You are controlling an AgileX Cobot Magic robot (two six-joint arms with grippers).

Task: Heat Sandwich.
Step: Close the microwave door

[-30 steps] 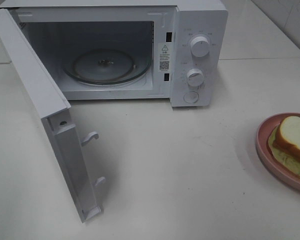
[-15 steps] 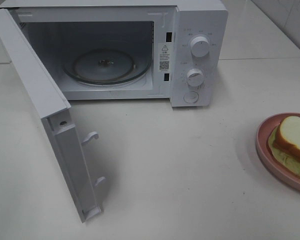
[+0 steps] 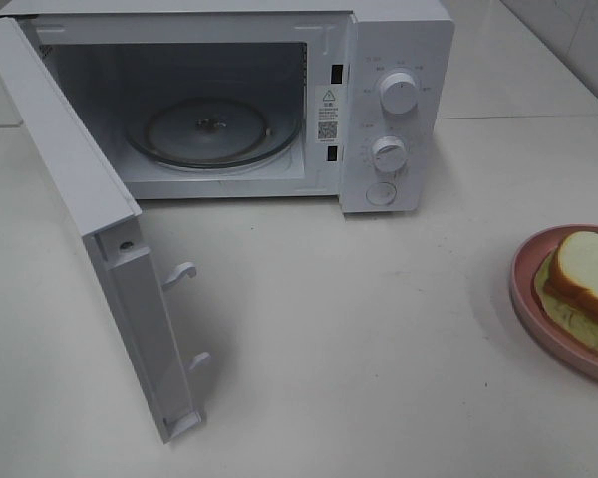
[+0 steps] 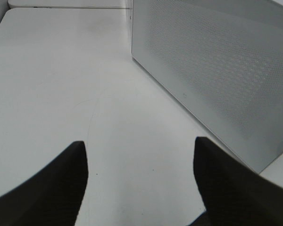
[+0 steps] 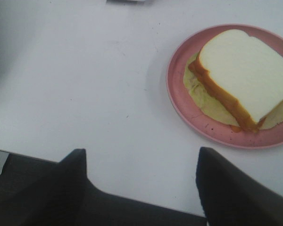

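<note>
On the white table (image 3: 379,329) stands one white microwave oven (image 3: 394,60), its one door (image 3: 70,189) swung wide, one glass turntable (image 3: 214,134) inside and two round knobs (image 3: 398,92) in front. Right of it, one white-bread sandwich (image 3: 586,267) lies on one round pink plate (image 3: 530,299). The left gripper (image 4: 140,176) and right gripper (image 5: 141,181) both gape, holding nothing.

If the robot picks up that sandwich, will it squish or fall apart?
Probably squishes: the sandwich looks like thick, soft white bread. It might also come apart, since the pale filling pokes out past the crust. Pushing the pink plate could be safer; it looks stiff, though it may slide on the smooth table.
</note>
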